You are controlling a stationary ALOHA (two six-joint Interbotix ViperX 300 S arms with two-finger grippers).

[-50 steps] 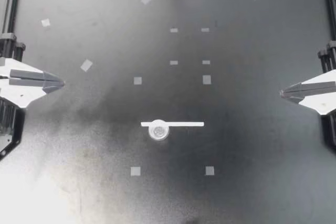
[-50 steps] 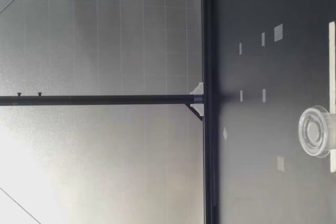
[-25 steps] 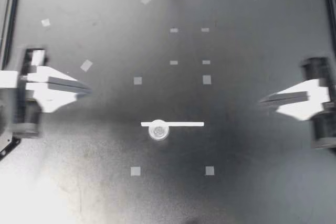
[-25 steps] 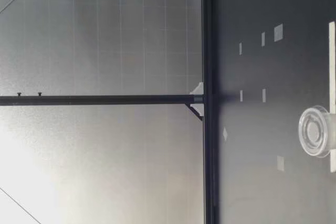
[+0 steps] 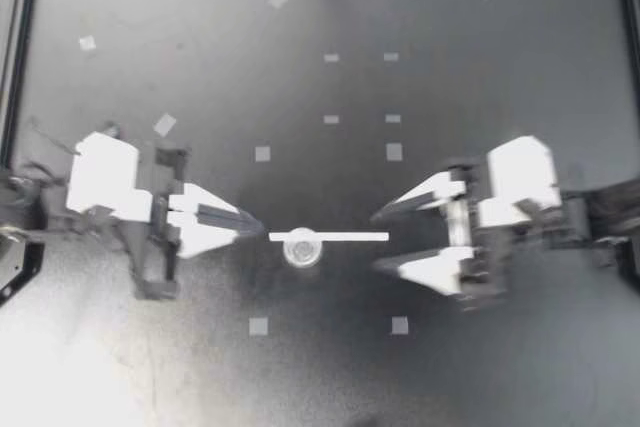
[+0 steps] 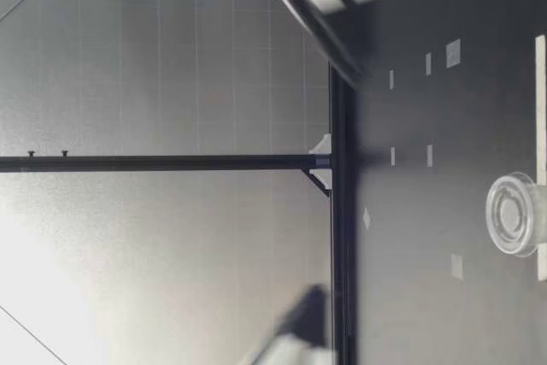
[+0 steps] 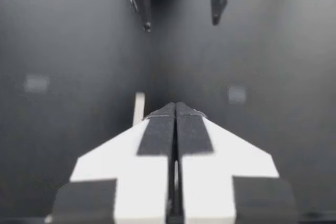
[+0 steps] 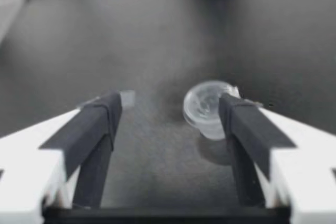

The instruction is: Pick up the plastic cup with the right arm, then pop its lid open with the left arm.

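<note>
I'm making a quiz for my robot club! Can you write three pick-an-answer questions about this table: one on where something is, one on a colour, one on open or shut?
1. Where is the clear cup?
A. at the far edge
B. right by the long strip, between the left gripper and the right gripper
C. lifted in the air

2. What colour is the long strip?
A. red
B. white
C. green

3. How is the right gripper?
A. open
B. shut on the cup
C. shut on nothing

Answers:
1 B: the top view shows the cup at the strip with a gripper on each side.
2 B: it looks white against the dark table.
3 A: the right wrist view shows its fingers wide apart, with the cup ahead of them.
</note>
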